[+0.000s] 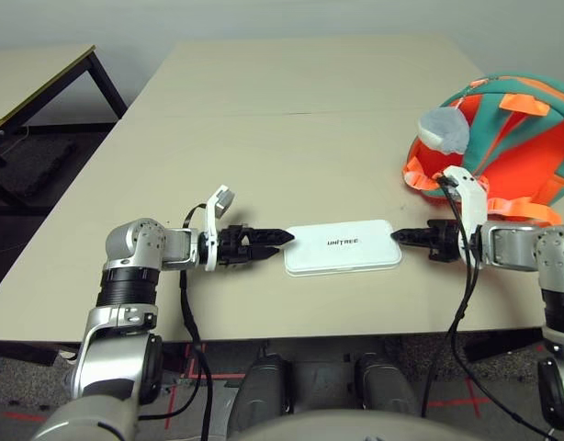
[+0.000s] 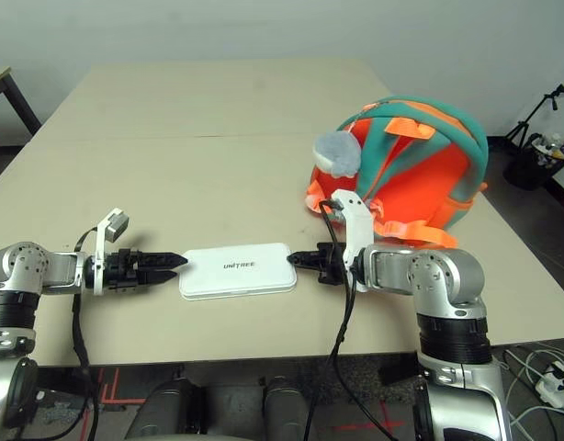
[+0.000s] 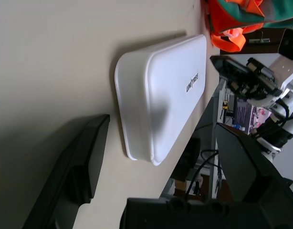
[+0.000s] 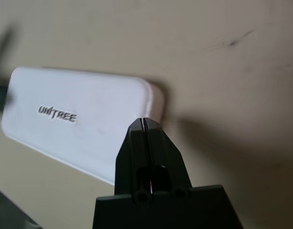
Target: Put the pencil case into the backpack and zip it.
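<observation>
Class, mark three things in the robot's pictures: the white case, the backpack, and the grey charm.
Case [image 1: 344, 259]: left eye view, on its lid below the lettering.
Backpack [image 2: 411, 198]: right eye view, on its orange front.
Charm [image 2: 337, 153]: right eye view, on its grey plush middle.

A colorful backpack [image 1: 516, 138] is cut off by the picture's edge in the left eye view, its lower front partly hidden behind the right forearm [image 2: 392, 268].
</observation>
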Motion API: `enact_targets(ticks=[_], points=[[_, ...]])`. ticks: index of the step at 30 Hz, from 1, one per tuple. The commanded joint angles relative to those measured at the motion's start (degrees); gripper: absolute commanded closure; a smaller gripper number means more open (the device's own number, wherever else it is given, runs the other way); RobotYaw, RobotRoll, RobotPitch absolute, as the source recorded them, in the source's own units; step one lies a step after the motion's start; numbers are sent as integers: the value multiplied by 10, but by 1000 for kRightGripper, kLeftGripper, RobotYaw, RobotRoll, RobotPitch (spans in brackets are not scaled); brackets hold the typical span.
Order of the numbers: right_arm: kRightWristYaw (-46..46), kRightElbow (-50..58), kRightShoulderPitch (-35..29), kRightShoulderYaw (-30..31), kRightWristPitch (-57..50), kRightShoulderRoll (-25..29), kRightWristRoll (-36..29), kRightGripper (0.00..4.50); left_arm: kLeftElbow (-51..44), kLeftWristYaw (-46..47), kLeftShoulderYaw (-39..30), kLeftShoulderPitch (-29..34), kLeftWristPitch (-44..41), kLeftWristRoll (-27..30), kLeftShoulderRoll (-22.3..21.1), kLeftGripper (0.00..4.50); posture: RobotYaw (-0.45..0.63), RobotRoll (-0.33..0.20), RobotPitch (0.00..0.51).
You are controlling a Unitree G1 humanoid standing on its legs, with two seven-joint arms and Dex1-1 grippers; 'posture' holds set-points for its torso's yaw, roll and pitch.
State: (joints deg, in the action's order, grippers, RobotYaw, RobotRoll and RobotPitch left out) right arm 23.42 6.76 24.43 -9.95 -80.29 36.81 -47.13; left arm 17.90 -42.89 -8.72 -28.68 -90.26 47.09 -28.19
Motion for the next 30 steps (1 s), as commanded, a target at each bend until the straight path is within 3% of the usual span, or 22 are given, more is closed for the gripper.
enact_targets(ticks=[1, 4, 19, 30], points=[[13, -5, -9, -1, 8, 16, 18, 4483, 4, 7, 27, 19, -22, 3, -1, 0, -13, 0, 43], [27, -1, -24, 17, 16, 30, 30, 4483, 6, 15, 21, 18, -22, -3, 5, 0, -11, 0, 37], [35, 2, -24, 81, 14, -14, 69, 4483, 6, 30, -4, 24, -18, -18, 24, 0, 16, 0, 41], [27, 41, -11, 91, -19, -68, 69, 4483, 0, 24, 11, 31, -11, -21, 20, 0, 13, 0, 44]])
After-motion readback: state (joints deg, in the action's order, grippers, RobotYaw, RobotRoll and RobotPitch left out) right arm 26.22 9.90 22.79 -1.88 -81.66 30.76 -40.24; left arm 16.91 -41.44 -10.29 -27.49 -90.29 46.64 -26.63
